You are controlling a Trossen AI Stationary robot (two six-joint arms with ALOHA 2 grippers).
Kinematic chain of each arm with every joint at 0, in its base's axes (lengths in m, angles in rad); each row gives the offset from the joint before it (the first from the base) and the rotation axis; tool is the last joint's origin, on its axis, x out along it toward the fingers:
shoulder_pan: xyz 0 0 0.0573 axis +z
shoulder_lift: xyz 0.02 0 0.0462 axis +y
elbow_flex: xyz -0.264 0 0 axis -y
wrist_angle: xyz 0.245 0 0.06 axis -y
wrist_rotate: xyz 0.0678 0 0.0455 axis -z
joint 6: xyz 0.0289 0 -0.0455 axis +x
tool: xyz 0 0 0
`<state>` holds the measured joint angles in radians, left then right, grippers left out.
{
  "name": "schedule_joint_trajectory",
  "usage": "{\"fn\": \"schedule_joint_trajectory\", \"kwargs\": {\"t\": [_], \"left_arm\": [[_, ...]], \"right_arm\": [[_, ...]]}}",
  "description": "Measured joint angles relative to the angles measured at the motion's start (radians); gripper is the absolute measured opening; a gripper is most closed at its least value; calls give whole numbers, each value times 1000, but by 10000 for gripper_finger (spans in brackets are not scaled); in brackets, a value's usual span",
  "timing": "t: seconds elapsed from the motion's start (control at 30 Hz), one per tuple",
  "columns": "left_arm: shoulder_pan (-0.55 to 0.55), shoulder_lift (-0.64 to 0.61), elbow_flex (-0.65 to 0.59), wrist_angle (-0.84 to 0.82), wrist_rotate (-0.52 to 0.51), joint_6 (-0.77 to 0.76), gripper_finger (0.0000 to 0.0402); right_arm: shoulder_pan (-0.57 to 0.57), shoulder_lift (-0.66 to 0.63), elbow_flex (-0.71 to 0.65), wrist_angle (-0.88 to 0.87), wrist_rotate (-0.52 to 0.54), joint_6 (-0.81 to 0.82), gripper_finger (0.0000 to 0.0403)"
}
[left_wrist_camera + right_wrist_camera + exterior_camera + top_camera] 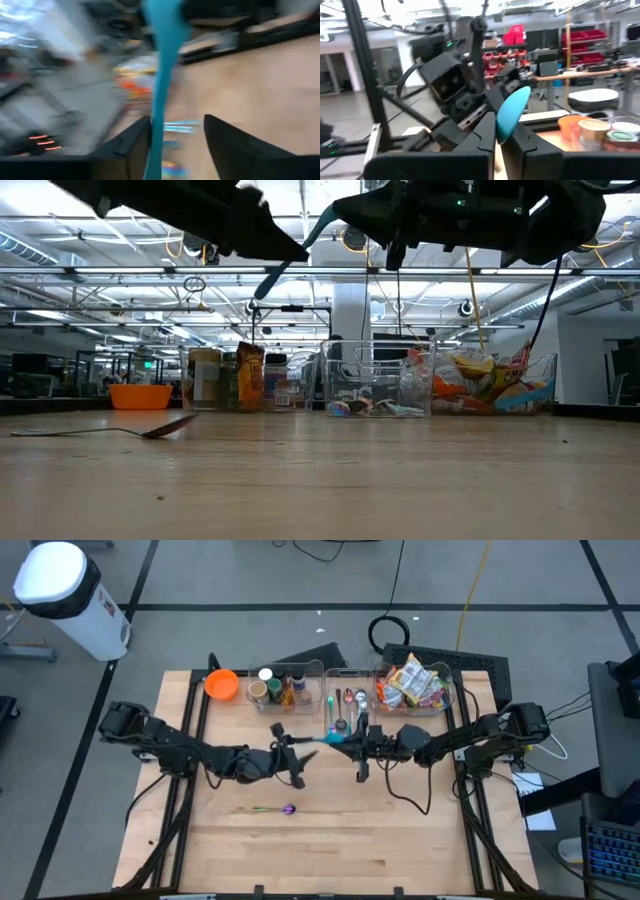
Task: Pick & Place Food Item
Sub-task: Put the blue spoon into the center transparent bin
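Mid-handoff right now, up in the air over the middle of the table (320, 850). My right gripper (504, 134) is clamped on the bowl end of a blue spoon (512, 114), and the handle runs across to my left gripper (172, 137), whose fingers stand apart around it, so I'd say that side has let go or is about to. From above the spoon (322, 738) sits between the two arms, just in front of the clear bins (345, 700) at the back.

No food item is in hand yet as far as I can tell. The snack packets (415, 682) sit in the right bin, jars (272, 688) in the left one, and an orange bowl (221, 684) beside them. Another small utensil (275, 809) lies on the wood nearer the front.

Next move, I reckon: back the left arm straight off along the handle without knocking it, then check the right grip is solid.
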<state>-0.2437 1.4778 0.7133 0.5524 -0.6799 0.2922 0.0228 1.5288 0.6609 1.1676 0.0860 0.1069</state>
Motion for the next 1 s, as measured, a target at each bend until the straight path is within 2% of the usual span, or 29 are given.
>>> {"fn": "schedule_joint_trajectory", "kwargs": {"t": [0.1, 0.17, 0.37, 0.47, 0.57, 0.63, 0.83, 0.9, 1.0], "left_arm": [[13, -18, 36, -125, 188, -103, 219], [13, -32, 58, -197, 228, -150, 234], [7, -125, 79, -359, 219, -211, 259], [4, -189, 78, -459, 197, -179, 265], [12, -269, 78, -526, 130, -174, 266], [13, -311, 79, -571, 120, -197, 263], [31, -369, 79, -653, 211, -197, 253], [37, -365, 78, -667, 241, -194, 251], [55, -357, 78, -657, 244, -193, 251]], "right_arm": [[-3, 0, 0, -2, -12, -23, 2], [-7, -1, 0, -5, -18, -56, 2], [-65, -77, 2, -139, -12, -95, 1], [-122, -140, 1, -277, -78, -50, 0], [-176, -225, 10, -397, -206, -8, 0], [-222, -270, 21, -478, -235, -18, 0], [-382, -344, 115, -755, -248, -189, 0], [-448, -328, 147, -851, -242, -235, 0], [-525, -275, 165, -888, -280, -304, 0]]}}
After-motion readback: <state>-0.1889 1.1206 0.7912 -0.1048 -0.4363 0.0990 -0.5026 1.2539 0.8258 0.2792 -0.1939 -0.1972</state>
